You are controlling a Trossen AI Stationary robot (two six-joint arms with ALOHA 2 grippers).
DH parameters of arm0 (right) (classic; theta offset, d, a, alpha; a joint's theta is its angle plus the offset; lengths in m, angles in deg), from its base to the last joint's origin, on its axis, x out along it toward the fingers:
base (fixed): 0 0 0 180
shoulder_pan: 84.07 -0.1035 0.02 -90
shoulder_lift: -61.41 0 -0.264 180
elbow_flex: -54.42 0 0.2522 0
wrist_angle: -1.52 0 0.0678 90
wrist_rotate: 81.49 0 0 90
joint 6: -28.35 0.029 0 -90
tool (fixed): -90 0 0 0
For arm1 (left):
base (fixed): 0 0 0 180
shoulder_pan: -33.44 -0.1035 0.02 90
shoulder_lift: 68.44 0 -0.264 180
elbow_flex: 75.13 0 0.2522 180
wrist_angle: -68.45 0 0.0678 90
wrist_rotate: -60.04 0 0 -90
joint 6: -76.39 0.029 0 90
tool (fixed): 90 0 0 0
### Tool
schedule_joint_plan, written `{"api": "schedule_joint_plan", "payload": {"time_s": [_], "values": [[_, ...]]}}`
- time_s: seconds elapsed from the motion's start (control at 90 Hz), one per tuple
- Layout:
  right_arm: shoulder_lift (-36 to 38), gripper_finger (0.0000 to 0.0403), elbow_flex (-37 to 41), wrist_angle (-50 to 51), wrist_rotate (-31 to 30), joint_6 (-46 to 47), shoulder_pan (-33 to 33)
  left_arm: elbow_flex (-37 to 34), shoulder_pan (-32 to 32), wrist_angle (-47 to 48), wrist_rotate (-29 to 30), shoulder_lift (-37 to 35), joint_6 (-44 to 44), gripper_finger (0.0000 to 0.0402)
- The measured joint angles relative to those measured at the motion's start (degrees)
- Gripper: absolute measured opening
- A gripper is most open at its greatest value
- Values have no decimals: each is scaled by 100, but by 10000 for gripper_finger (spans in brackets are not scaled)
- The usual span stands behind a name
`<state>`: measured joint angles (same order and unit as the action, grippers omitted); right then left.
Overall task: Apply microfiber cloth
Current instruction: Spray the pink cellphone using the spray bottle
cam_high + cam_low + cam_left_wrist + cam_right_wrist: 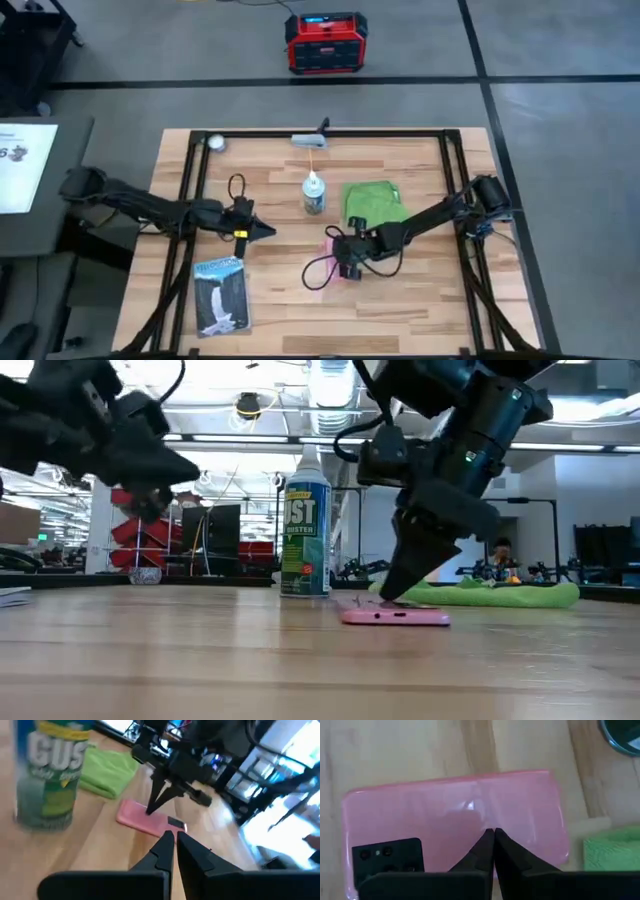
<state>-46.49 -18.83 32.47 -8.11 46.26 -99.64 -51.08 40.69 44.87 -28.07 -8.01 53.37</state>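
Two arms show from above: the right gripper (pixel 347 262) sits over the pink phone (pixel 338 276), while the microfiber cloth (pixel 374 201) lies untouched behind it, beside the spray can (pixel 314 193). At table level, the right fingers meet in a point on the phone, probably pinning it. The wrist views show both grippers pinched closed and empty, the left gripper (pixel 173 839) hovering well clear.

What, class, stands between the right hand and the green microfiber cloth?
Nothing visible. The right hand, fingers shut, rests on the pink phone; the microfiber cloth lies apart on bare table, beside the duster can, which stands off that line.
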Motion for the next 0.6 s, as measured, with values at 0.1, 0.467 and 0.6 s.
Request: {"api": "schedule_joint_plan", "payload": {"time_s": [0.1, 0.467, 0.6], "values": [[98, 0, 242, -425, 37, 7, 0, 411, -2, 77, -171, 715, -20, 0], [111, 0, 364, -656, 109, 111, -23, 1804, 13, 6, -1497, 2822, -403, 87], [124, 0, 364, -655, 113, 111, -100, 2163, 4, 197, -1519, 3047, -191, 101]]}}
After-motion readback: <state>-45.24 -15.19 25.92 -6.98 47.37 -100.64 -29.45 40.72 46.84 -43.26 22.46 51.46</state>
